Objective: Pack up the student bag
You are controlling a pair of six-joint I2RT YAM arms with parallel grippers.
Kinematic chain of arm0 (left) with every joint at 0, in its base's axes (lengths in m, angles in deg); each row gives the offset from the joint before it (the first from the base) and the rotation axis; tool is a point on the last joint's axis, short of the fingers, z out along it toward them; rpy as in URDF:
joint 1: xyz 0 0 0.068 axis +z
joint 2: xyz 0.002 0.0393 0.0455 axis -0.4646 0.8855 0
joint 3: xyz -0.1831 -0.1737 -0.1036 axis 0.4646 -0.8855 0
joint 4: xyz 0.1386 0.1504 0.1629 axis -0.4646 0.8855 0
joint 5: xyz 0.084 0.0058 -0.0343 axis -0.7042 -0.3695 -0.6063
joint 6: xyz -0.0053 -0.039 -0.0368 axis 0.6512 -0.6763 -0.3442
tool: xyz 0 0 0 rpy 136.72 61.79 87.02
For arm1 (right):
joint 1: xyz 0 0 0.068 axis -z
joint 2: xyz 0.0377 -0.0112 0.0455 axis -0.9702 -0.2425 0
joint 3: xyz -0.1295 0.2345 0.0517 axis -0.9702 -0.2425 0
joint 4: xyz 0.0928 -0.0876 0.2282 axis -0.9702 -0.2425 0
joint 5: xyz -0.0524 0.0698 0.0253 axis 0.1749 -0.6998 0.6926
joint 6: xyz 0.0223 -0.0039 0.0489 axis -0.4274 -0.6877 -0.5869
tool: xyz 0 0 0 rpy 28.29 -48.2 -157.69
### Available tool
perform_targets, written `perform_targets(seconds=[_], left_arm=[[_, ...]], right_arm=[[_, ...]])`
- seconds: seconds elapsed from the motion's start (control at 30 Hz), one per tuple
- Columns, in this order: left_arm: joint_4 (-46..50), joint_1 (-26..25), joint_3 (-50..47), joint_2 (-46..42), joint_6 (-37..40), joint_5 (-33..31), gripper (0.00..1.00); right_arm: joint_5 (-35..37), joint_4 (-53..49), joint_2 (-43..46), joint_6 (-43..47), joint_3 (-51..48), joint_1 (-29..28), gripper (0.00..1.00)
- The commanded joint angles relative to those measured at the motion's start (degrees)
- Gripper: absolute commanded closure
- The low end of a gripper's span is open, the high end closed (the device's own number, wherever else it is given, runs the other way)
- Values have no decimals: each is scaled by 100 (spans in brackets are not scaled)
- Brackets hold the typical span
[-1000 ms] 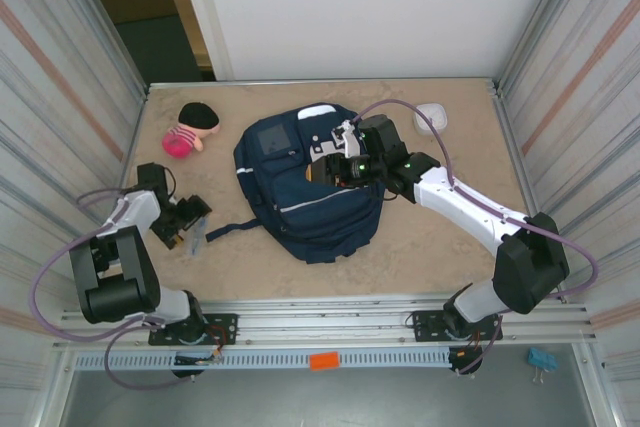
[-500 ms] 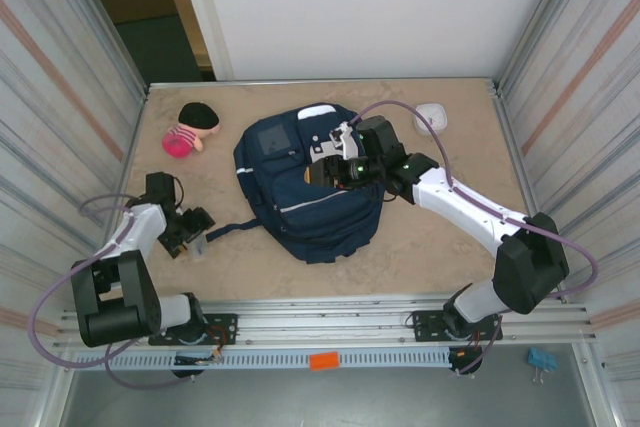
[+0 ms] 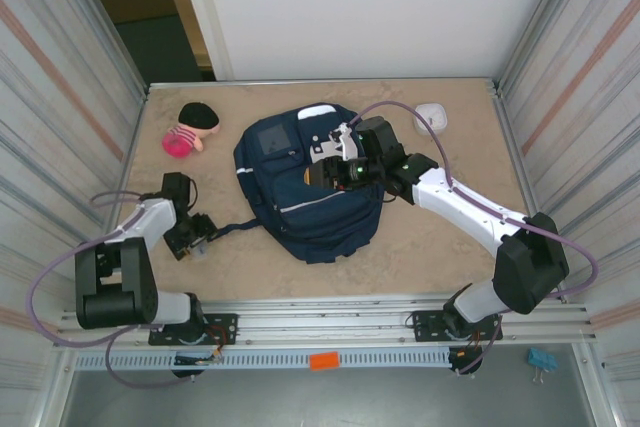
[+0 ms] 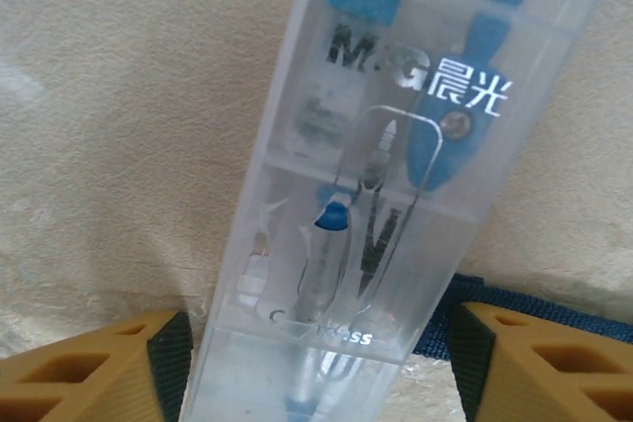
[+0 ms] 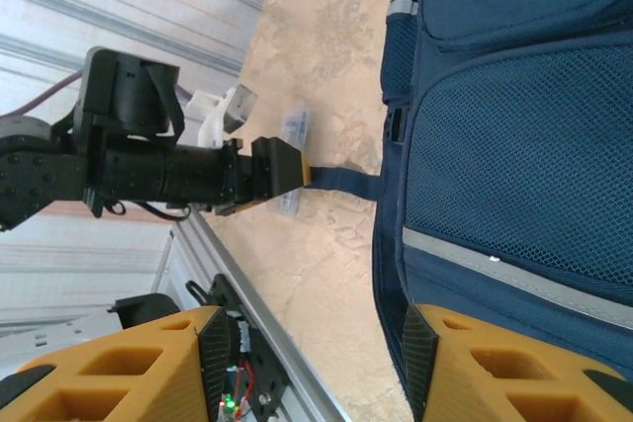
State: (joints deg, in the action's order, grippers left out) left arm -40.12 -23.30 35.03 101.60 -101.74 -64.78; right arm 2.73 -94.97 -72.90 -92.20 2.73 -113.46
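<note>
The student bag (image 3: 300, 197) is a navy backpack with white stripes, lying flat in the middle of the table; its mesh side and a stripe show in the right wrist view (image 5: 514, 126). My right gripper (image 3: 327, 169) hovers over the bag's middle, open (image 5: 312, 343), its jaws bracketing bare table and the bag's edge. A clear plastic compass case (image 4: 396, 145) lies on the table left of the bag (image 3: 204, 244). My left gripper (image 3: 190, 237) is down over its near end, open (image 4: 315, 338), one finger on each side. A small gap shows at the right finger (image 4: 514, 363).
A bag strap (image 3: 232, 229) runs from the bag to the case and passes under its right side (image 4: 534, 308). A pink doll with black hair (image 3: 190, 127) lies at the back left. A small white container (image 3: 430, 115) sits at the back right. Ribbed metal walls close both sides.
My left gripper has slid right and a little nearer, down over the clear case, and its jaws have narrowed around it. The right arm and the bag have stayed still.
</note>
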Motion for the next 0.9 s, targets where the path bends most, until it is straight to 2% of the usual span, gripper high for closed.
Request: perform_targets(seconds=[0.0, 0.27, 0.6, 0.7, 0.87], left_arm=[[53, -68, 170, 184, -105, -298, 34], [95, -76, 152, 47, -263, -411, 54], [527, -99, 212, -1421, -245, -296, 59], [445, -111, 282, -1940, 65, -43, 62], [-325, -138, 418, -2613, 1613, 1208, 70]], right_arm=[[78, -93, 40, 190, 174, -39, 49], [156, -154, 115, 209, 148, -38, 49], [-63, -49, -47, 174, 379, -41, 49], [-169, -49, -122, 176, 538, -46, 49], [-308, -162, -208, 242, 828, -25, 49]])
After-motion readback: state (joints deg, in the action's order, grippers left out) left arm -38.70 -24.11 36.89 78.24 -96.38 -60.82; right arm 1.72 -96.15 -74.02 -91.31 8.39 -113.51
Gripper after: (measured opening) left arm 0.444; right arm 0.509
